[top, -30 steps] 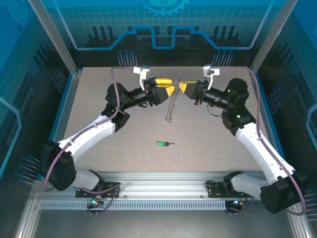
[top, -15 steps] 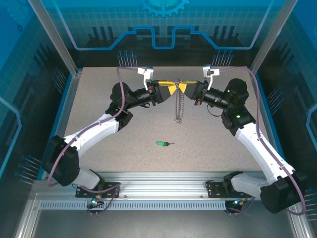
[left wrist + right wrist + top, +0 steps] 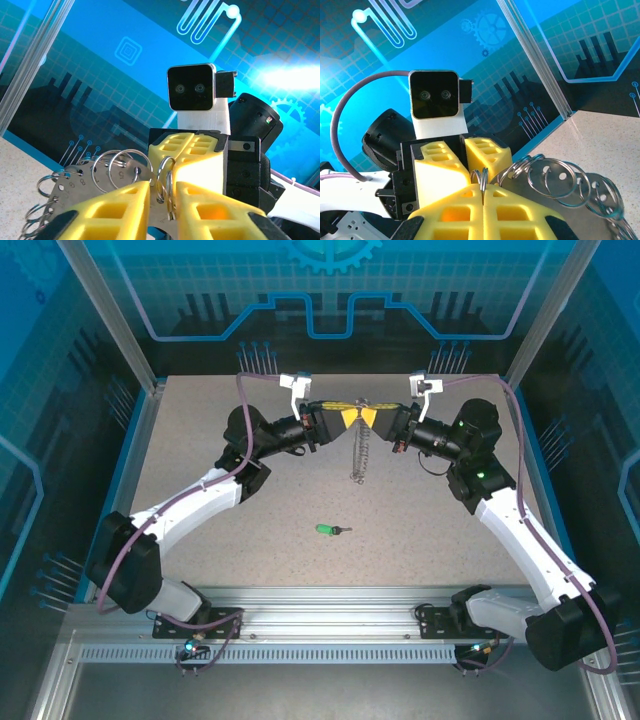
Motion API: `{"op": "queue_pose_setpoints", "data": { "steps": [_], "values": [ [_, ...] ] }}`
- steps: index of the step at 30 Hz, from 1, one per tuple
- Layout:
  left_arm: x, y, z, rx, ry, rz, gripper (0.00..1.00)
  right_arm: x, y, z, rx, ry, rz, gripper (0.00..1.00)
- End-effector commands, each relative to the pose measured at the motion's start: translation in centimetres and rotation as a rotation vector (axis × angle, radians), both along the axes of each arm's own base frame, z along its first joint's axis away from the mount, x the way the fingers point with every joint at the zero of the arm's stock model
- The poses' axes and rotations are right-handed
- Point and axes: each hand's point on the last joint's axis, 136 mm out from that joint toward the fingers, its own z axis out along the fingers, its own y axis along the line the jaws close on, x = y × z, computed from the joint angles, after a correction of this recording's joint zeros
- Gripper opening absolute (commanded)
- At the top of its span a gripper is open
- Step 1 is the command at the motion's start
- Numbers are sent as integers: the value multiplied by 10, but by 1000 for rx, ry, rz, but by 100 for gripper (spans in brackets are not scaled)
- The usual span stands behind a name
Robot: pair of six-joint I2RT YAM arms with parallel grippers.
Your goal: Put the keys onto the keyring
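Both my grippers meet nose to nose in the upper middle of the overhead frame, lifted off the table (image 3: 420, 540). My right gripper (image 3: 482, 188) is clamped tight on the keyring (image 3: 481, 176), with the thin split ring pinched between its yellow fingertips. My left gripper (image 3: 162, 189) faces it with its jaws standing narrow on either side of the same ring. There may be a sliver of gap on one side, so I cannot tell whether its pads actually bite.

A chain of silvery rings (image 3: 357, 455) hangs straight down from the ring toward the tabletop. In the wrist views a perforated metal tag (image 3: 75, 187) hangs in among those loops.

The key (image 3: 328, 530) is what matters now. It lies flat on the table, well apart from my jaws, below them in the frame and just left of the line of the chain. Its long axis runs roughly left to right, with the green head on the left and the short blade pointing right. It sits a shade nearer my left side, though neither arm has much of an edge.

Both arms reach forward and bend inward at the elbows, with the wrists turned so the grippers point horizontally at each other. As I judge it, one gripper has to let go and drop down for the key. The right one has the sure grip, but the left is closing on the ring, so the right looks like the one to go.
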Motion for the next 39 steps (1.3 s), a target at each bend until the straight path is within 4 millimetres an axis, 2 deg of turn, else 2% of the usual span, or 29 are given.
{"op": "queue_pose_setpoints", "data": {
  "steps": [1, 4, 6, 7, 9, 10, 11, 15, 21, 27, 39],
  "values": [
    [-6, 1, 20, -35, -65, -4, 16, -5, -1, 11, 15, -50, -4, 0],
    [-6, 1, 18, -33, -62, -5, 2, -4, -1, 11, 14, -47, -5, 0],
    [-7, 1, 18, -30, -65, -3, 0, 0, -5, 10, 6, -39, -34, 0],
    [-7, 1, 17, -25, -65, -1, 0, 3, -12, 5, -6, -6, -61, 12],
    [-8, 2, 17, -17, -73, -1, 0, 7, -29, 5, 5, 10, -112, 43],
    [-10, 2, 17, -9, -78, -2, 0, 8, -38, 7, 14, 13, -136, 53],
    [-11, 2, 16, -1, -84, -2, 0, 8, -45, 7, 18, 17, -153, 58],
    [-20, 4, 21, 38, -145, -6, 0, 1, -62, 7, 5, 26, -188, 63],
    [-35, 3, 28, 117, -255, -32, 0, -9, -58, 5, 0, 9, -146, 76],
    [-39, 1, 28, 186, -322, -51, 0, -22, -48, 11, -26, -62, -72, 77],
    [-37, -5, 32, 219, -404, -64, 0, -37, -24, 15, -73, -145, 41, 61]
  ]
}}
